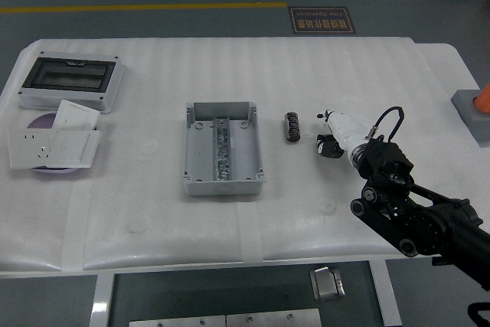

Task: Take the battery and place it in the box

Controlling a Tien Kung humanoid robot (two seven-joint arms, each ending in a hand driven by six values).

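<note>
- The battery (292,126), a small dark ribbed piece, lies on the white desk (153,204) between the grey box (223,148) and the right hand (331,132); nothing touches it
- The box sits open-topped near the middle of the desk, just left of the battery, with no battery inside as far as the view shows
- The right hand, white with dark fingertips, hovers just right of the battery, pointing toward it; its fingers look loosely parted and hold nothing
- The left hand is not in view
- My reading: the task is at its start, in the approach; grasping, lifting, carrying left and placing in the box all remain
- At far left, a clear-lidded enclosure (69,80) and white socket plates (53,143) lie well apart from the work
</note>
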